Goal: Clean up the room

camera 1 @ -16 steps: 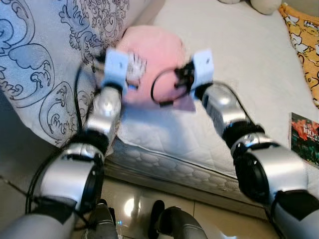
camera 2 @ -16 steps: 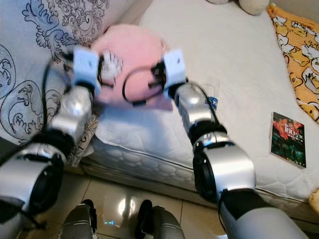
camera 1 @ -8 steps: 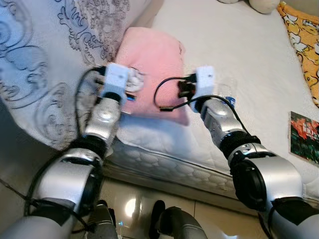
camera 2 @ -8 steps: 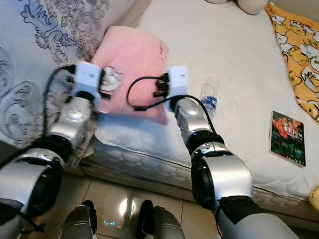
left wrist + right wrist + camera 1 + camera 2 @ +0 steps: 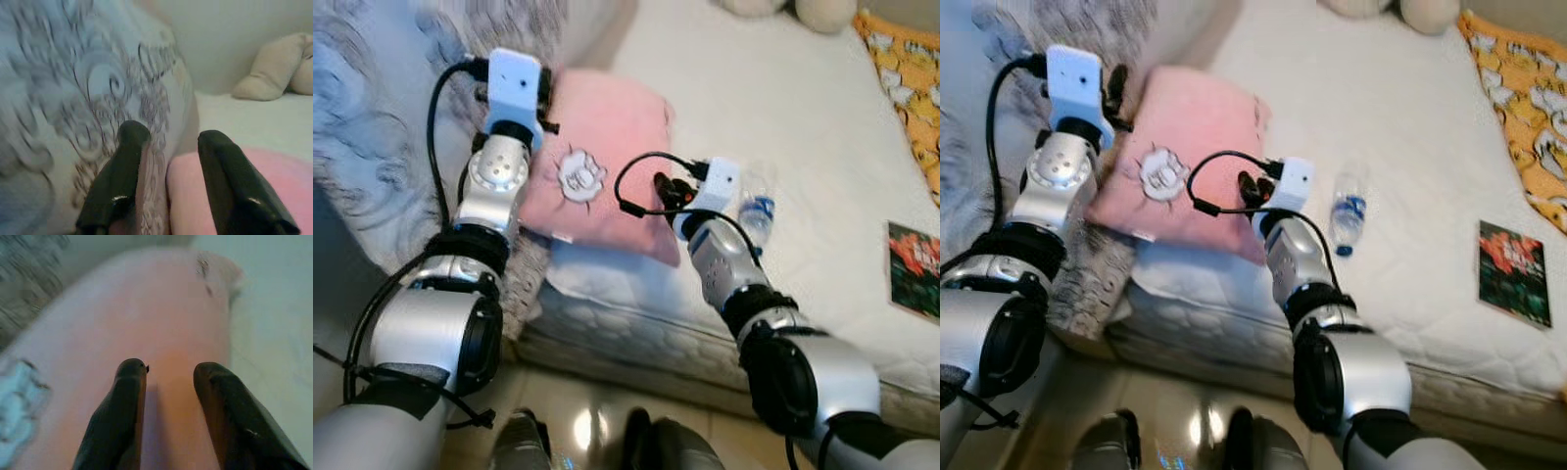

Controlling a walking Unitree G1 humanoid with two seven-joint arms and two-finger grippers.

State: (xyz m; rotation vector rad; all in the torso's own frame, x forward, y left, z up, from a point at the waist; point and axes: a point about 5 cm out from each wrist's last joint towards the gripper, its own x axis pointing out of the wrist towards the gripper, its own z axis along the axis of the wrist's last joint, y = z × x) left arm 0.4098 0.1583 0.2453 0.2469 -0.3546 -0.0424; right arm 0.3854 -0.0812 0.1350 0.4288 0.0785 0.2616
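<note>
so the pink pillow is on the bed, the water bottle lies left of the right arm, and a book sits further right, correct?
Not quite. The water bottle lies to the right of the right arm, between it and the book, as the right eye view shows. The pink pillow is on the bed as you say.

Tiled floor [image 5: 578, 411] below mattress [image 5: 783, 78].

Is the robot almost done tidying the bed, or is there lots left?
Not nearly done. The pink pillow lies flat on the mattress, beside the patterned blanket. The left gripper and right gripper are both open at the pillow, holding nothing. To tidy: a water bottle, a book, an orange blanket and a plush toy.
</note>
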